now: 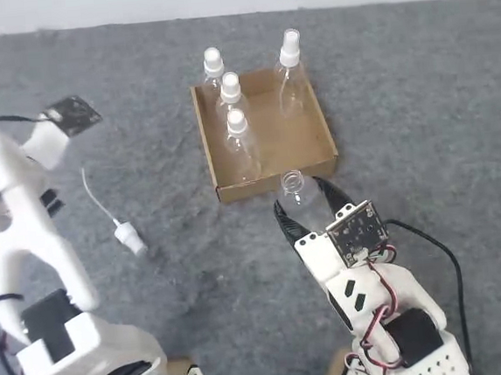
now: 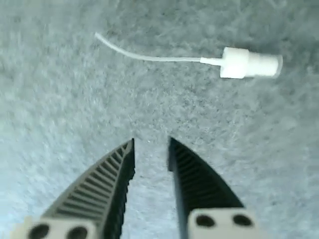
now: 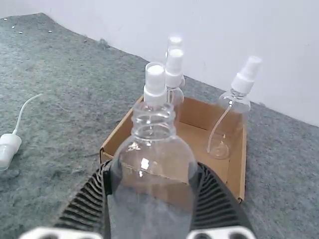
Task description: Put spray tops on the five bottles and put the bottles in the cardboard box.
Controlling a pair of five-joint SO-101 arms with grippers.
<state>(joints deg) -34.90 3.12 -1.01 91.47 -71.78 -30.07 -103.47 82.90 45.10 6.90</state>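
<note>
The last bottle (image 1: pixel 292 184) is held up in the air just outside the cardboard box's (image 1: pixel 271 175) near wall, no top on, your right claw (image 1: pixel 301 202) clamped on it so it cannot tip. Your left claw (image 2: pixel 150 144) hangs apart by the spray top (image 2: pixel 249 63) on the bench (image 1: pixel 418 94).

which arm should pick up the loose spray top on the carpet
Left. The left end effector is open and empty, with the spray top lying on the carpet just ahead of it. The right end effector is shut on the uncapped bottle by the cardboard box, so it is not free.
</note>
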